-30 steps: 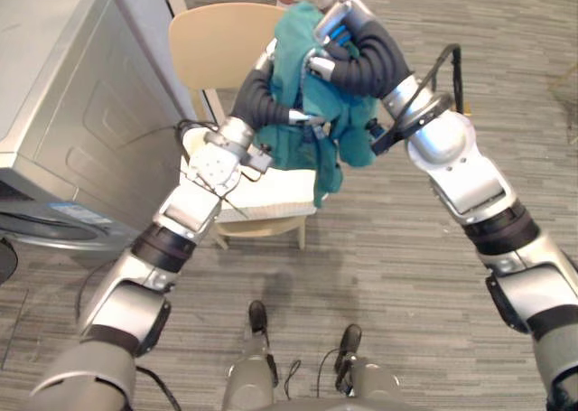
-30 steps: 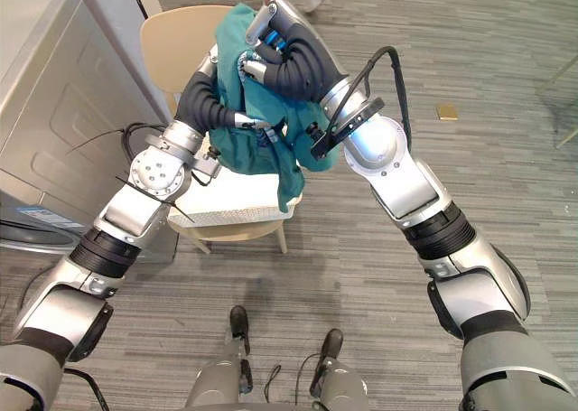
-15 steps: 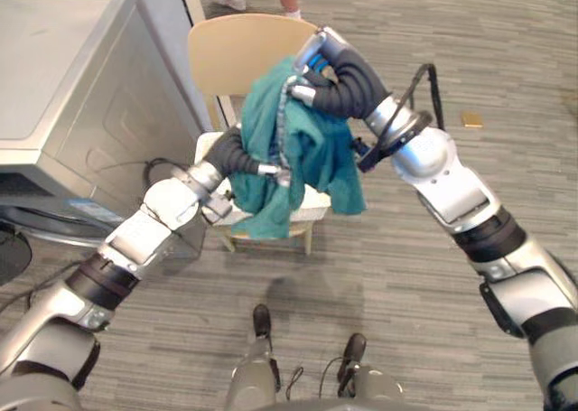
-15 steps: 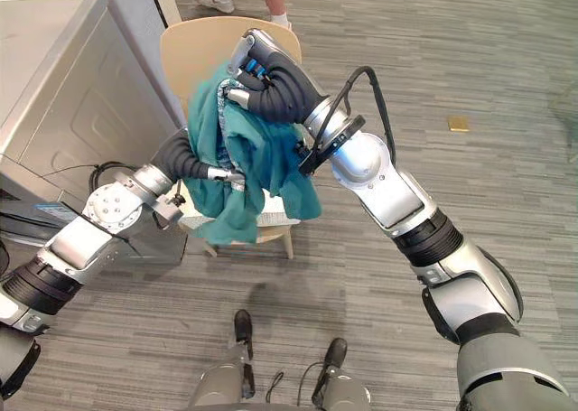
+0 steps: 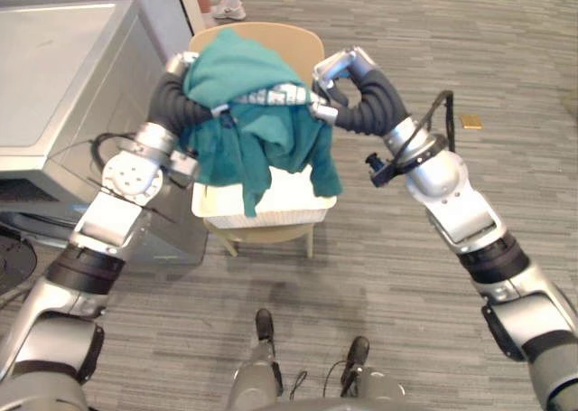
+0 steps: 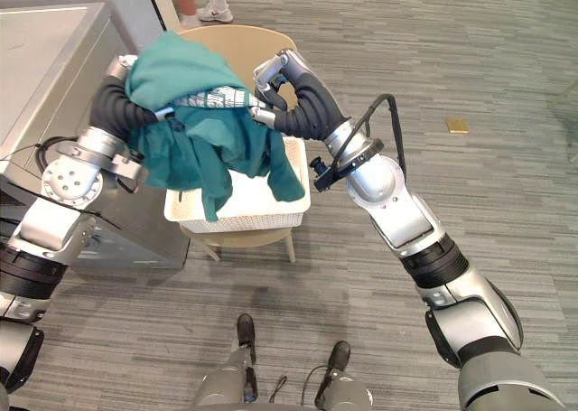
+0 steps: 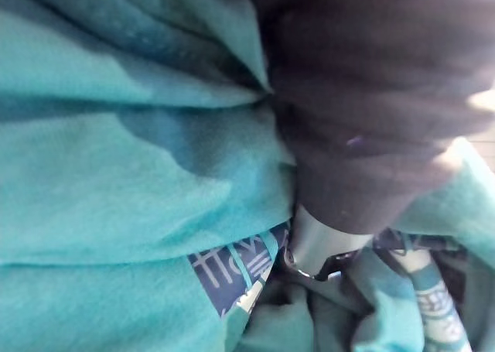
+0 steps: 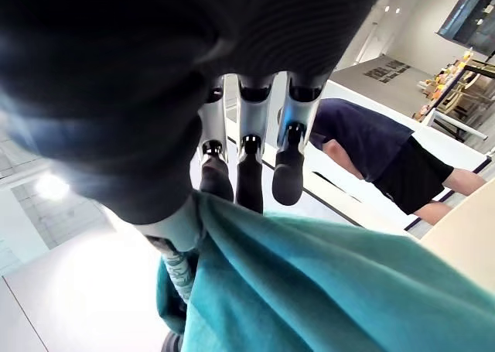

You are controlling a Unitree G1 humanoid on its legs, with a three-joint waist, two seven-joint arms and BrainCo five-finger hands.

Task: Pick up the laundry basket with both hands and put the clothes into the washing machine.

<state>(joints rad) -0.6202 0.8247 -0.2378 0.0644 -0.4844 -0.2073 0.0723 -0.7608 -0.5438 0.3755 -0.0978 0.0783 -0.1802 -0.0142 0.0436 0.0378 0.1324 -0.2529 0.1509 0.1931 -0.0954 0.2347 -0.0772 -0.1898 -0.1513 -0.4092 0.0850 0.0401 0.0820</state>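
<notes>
A teal garment (image 5: 244, 113) with a patterned band hangs in the air above the white laundry basket (image 5: 271, 214), which stands on a chair. The cloth is draped over my left hand (image 6: 120, 68), whose fingers are buried in its folds (image 7: 116, 197). My right hand (image 5: 336, 68) is at the garment's right edge, by the patterned band. Its fingers (image 8: 249, 174) are curled above the cloth and still grip it, while the thumb (image 8: 174, 240) lies against the fabric.
The grey washing machine (image 5: 63, 77) stands close on the left, beside the tan chair (image 5: 298, 45). A person's legs (image 5: 226, 0) stand behind the chair. A small tan object (image 5: 470, 120) lies on the carpet to the right.
My left arm has moved to the left with the garment draped over it. The right hand's fingers have only started to open at the cloth's edge. The basket's inside now shows under the garment.
</notes>
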